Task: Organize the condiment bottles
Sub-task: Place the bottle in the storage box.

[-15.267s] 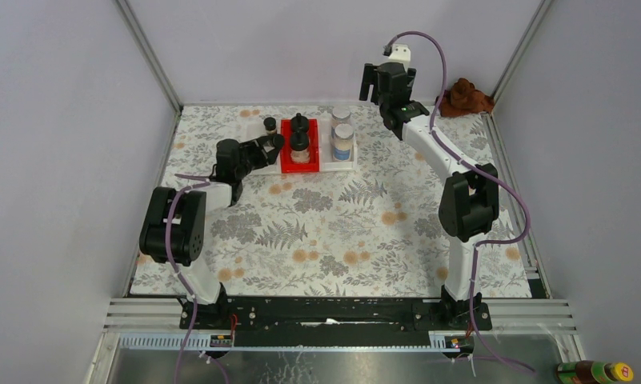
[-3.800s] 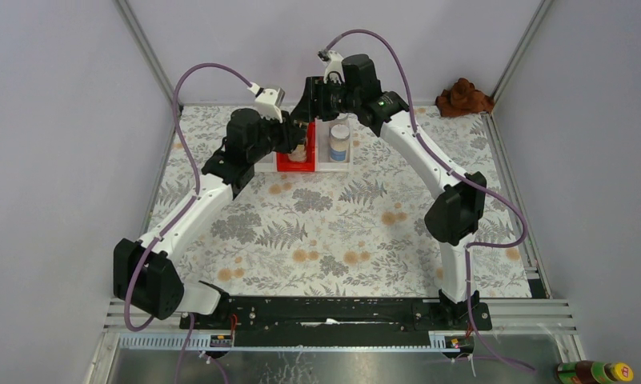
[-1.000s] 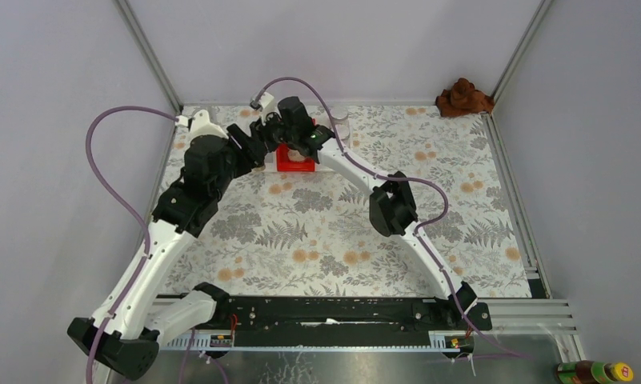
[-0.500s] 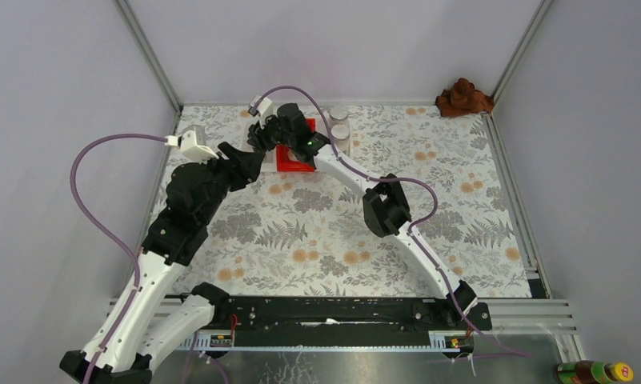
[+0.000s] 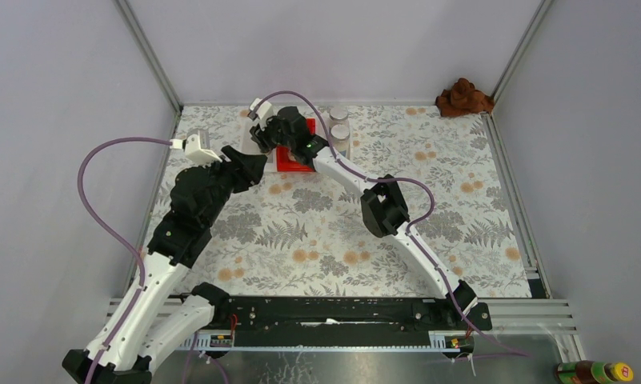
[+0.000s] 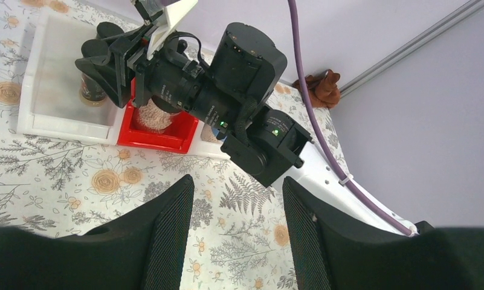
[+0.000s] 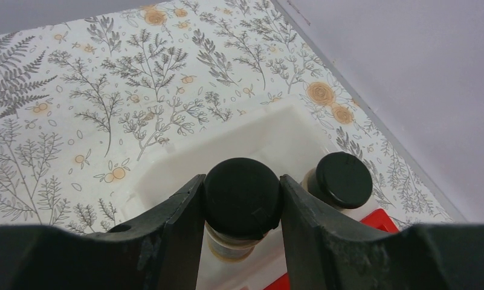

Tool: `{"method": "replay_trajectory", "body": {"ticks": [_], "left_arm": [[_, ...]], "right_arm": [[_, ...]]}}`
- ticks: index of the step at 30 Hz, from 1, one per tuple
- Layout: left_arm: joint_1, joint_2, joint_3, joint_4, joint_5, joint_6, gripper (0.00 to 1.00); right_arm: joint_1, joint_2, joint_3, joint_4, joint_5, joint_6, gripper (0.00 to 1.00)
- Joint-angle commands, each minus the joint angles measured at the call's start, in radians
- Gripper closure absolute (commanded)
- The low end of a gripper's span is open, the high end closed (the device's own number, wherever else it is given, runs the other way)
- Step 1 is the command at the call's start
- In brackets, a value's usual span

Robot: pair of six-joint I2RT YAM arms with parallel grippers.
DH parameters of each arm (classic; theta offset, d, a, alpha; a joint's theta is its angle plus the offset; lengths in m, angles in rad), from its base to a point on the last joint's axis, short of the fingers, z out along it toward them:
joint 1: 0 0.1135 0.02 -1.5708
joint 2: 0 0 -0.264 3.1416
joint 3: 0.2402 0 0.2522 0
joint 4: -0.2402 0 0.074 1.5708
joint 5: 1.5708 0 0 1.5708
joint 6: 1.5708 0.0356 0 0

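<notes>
My right gripper is shut on the black cap of a slim dark-brown jar and holds it upright over the white tray. A second black-capped jar stands in that tray just behind it. The left wrist view shows the same held jar under the right gripper, and a clear jar in the red tray. Two silver-lidded jars stand right of the red tray. My left gripper hangs open and empty over the cloth, near side of the trays.
A crumpled brown cloth lies at the far right corner. A yellow-capped brown bottle lies off the table at the near right. The right arm stretches diagonally across the middle; the left arm runs along the left side.
The left gripper has drawn back from the trays toward the near left. The right gripper has shifted slightly left with the dark jar, over the white tray.
</notes>
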State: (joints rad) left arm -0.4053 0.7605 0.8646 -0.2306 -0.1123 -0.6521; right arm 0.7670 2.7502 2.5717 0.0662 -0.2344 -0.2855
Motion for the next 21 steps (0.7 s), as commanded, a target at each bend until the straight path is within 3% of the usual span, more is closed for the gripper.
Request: {"method": "replay_trajectory", "body": {"ticks": [1, 18, 21], "left_arm": [[-0.005, -0.023, -0.030, 0.073, 0.003, 0.021, 0.39], [-0.005, -0.021, -0.053, 0.076, 0.000, 0.025, 0.39], [-0.004, -0.026, -0.057, 0.072, 0.003, 0.026, 0.39]], "right_arm": [[-0.007, -0.009, -0.010, 0.086, 0.043, -0.027, 1.00], [-0.014, -0.018, -0.099, 0.126, 0.096, 0.052, 0.99], [-0.014, -0.026, -0.121, 0.135, 0.105, 0.062, 0.85]]}}
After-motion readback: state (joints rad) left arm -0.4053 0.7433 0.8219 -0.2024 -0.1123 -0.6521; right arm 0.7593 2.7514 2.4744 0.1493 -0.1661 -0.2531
